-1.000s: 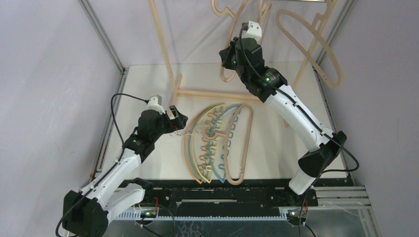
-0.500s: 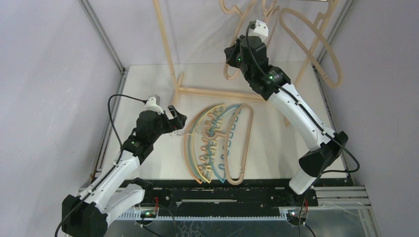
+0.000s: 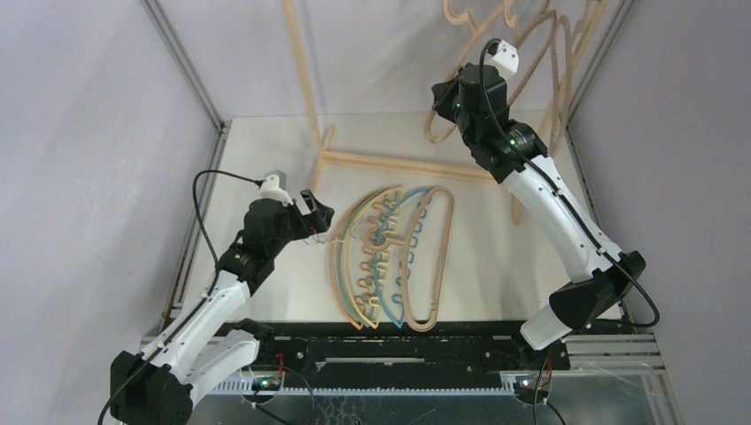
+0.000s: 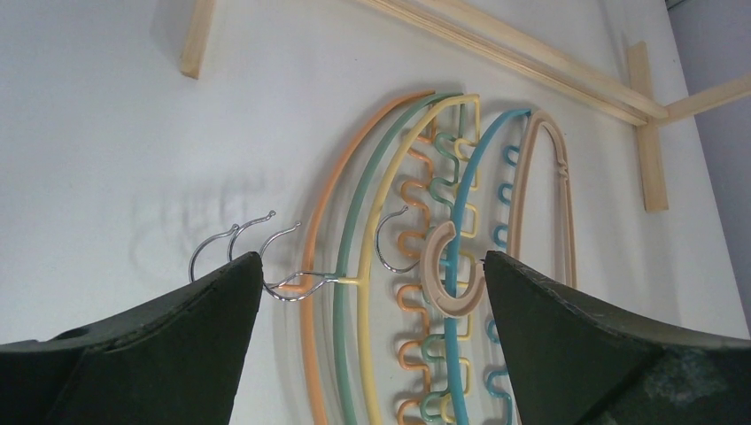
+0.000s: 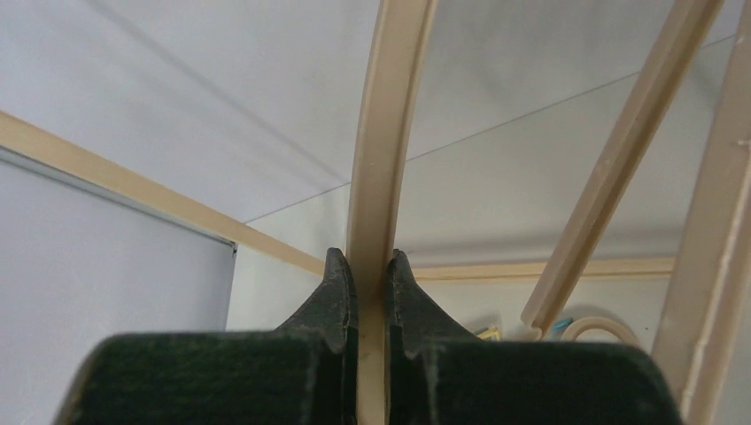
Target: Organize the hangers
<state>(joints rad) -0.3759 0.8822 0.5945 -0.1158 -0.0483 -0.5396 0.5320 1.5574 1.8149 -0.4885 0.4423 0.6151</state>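
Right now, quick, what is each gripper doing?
Left gripper: open, holding nothing.
Right gripper: closed on a pale wooden hanger.

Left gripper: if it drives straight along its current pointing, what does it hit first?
Likely the yellow hanger at its metal hook: that lies centred between the open jaws of the left gripper. Depth is unclear; the green hanger beside it could touch first.
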